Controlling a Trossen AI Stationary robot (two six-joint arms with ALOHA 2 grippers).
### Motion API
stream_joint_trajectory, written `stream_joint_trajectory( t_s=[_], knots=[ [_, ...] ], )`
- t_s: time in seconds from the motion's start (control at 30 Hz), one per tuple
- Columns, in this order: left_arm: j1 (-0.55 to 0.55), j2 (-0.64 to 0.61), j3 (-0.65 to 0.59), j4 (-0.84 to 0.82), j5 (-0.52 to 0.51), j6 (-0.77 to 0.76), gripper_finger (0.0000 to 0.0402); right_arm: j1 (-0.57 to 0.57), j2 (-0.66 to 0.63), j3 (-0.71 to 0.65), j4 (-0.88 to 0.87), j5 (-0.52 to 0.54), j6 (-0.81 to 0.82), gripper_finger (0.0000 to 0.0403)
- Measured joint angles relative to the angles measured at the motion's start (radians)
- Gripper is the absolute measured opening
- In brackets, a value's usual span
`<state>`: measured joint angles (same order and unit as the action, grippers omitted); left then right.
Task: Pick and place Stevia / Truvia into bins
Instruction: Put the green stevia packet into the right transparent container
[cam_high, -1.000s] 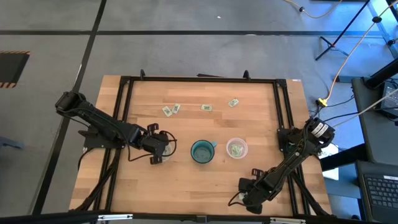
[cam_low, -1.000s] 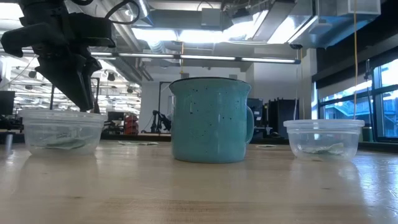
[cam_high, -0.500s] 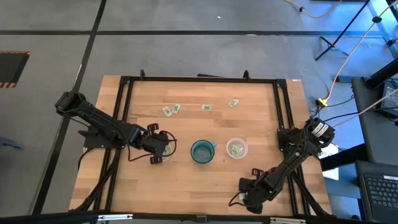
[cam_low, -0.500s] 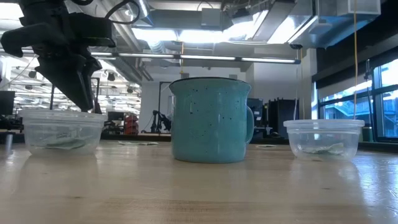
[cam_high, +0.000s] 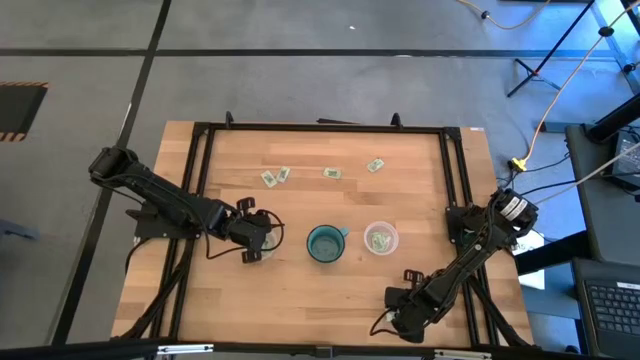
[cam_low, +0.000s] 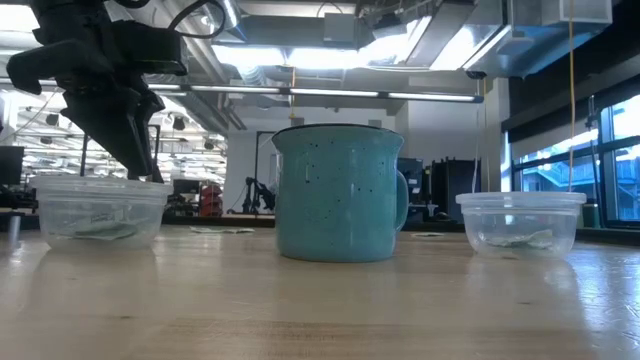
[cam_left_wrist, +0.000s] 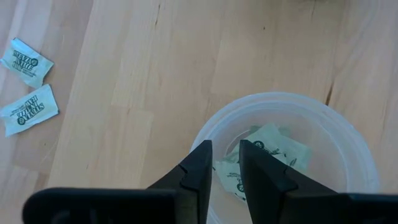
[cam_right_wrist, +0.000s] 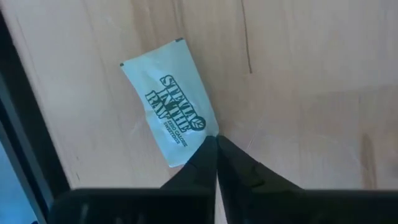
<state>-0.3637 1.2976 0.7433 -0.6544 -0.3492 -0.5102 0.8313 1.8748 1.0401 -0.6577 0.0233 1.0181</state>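
Note:
My left gripper (cam_high: 262, 237) stands over the left clear cup (cam_left_wrist: 348, 155), fingers a little apart and empty (cam_left_wrist: 225, 149). Several pale green Stevia packets (cam_left_wrist: 273, 146) lie in that cup. The right clear cup (cam_high: 380, 239) also holds packets. Several packets lie on the far part of the table (cam_high: 331, 173), two of them in the left wrist view (cam_left_wrist: 28, 109). My right gripper (cam_high: 393, 320) is near the table's front edge, shut at one packet (cam_right_wrist: 171, 112) lying on the wood. My right gripper comes from above, pointing down, its shut fingertips (cam_right_wrist: 208, 155) meeting on one corner of the packet (cam_right_wrist: 210, 129). The packet lies flat on the table, print side up. The fingers hide how much of the corner is between them.
A teal mug (cam_high: 324, 243) stands between the two cups, in the low view (cam_low: 340, 195) taller than both. A black frame rail (cam_high: 455, 190) runs round the table. The rail's dark edge (cam_right_wrist: 25, 124) lies close beside the right gripper's packet.

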Motion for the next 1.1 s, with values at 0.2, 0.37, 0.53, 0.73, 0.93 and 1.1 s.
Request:
stream_joint_trajectory(
  t_s=[0.2,0.37,0.53,0.73,0.93,1.1],
  knots=[
    [0.0,0.0,0.0,0.0,0.0,0.0,0.0076,-0.019,0.0,0.001,-0.046,0.075,0.044,0.0011],
    [0.0,0.0,0.0,0.0,-0.001,0.0,0.0073,-0.06,0.0,0.002,-0.108,0.126,0.051,0.0007],
    [0.0,0.0,0.0,0.0,-0.002,0.0,0.0073,-0.125,0.005,-0.001,-0.162,0.21,0.069,0.0006],
    [0.0,0.0,0.0,0.0,0.0,0.0,0.0072,-0.151,0.013,0.013,-0.182,0.214,0.04,0.0002],
    [0.0,0.0,0.0,0.0,-0.005,0.0,0.0072,-0.152,0.025,0.077,-0.244,0.185,0.028,0.0001],
    [0.0,0.0,0.0,0.0,-0.006,0.0,0.0072,-0.151,0.031,0.13,-0.274,0.158,0.02,0.0]
  ],
)
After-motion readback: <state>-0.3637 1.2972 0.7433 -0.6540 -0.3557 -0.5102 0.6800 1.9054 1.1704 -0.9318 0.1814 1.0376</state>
